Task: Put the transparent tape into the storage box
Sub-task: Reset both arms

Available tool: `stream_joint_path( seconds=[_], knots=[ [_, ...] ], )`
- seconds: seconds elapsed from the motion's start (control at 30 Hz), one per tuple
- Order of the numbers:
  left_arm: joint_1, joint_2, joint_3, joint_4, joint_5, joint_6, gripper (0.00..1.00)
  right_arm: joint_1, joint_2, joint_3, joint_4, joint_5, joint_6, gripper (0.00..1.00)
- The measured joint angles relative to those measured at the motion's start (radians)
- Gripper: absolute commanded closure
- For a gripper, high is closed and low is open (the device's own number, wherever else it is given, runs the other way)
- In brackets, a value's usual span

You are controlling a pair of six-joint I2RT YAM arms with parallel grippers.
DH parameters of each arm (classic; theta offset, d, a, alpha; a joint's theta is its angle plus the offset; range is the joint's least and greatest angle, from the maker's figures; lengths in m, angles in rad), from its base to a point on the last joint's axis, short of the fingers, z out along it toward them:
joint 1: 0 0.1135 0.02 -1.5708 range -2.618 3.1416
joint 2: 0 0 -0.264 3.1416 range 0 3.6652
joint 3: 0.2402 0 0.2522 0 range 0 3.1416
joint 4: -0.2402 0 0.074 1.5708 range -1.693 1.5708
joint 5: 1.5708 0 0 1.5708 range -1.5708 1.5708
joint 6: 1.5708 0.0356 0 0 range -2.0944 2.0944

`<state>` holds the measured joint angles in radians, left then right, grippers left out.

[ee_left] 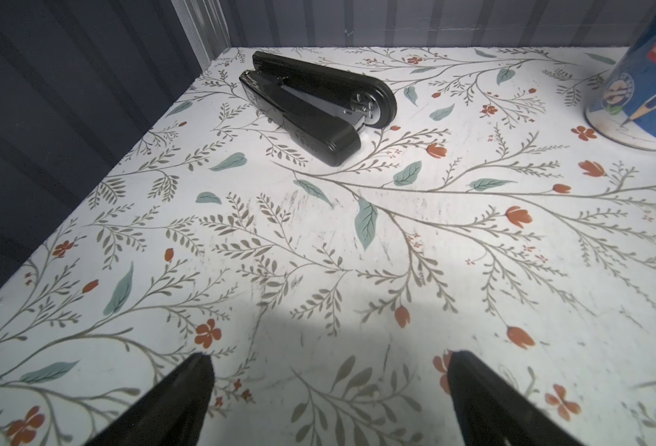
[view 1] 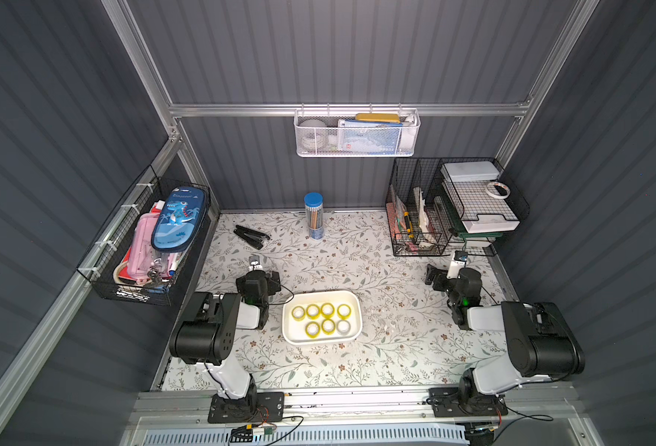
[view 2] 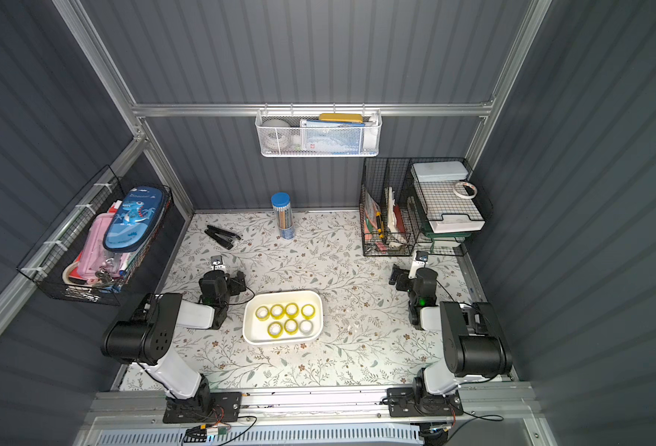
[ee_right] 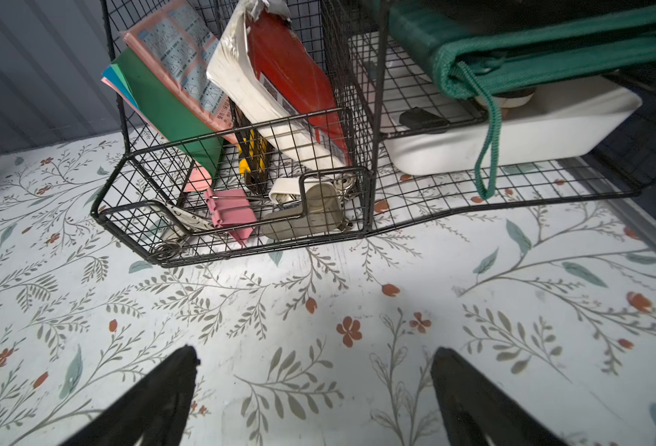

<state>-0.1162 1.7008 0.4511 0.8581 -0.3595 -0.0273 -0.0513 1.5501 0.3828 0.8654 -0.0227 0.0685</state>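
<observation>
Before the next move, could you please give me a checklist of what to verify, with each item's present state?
1. Left gripper open, empty: ok.
2. Right gripper open, empty: ok.
3. Storage box flat on the table: ok.
4. Seven tape rolls inside the box, none on its rim: ok.
5. Roll on the wire rack is transparent tape: cannot tell.

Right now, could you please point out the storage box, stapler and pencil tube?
storage box (view 1: 320, 294), in a top view, rim
stapler (ee_left: 311, 123), left wrist view, body
pencil tube (view 1: 313, 200), in a top view, cap
</observation>
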Motion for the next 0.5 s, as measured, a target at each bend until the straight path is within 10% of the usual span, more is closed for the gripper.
stream_joint_path(
  seconds=[0.5],
  knots=[
    [0.0,0.0,0.0,-0.01,0.0,0.002,0.01,0.0,0.0,0.001,0.0,0.0,0.0,0.01]
  ],
)
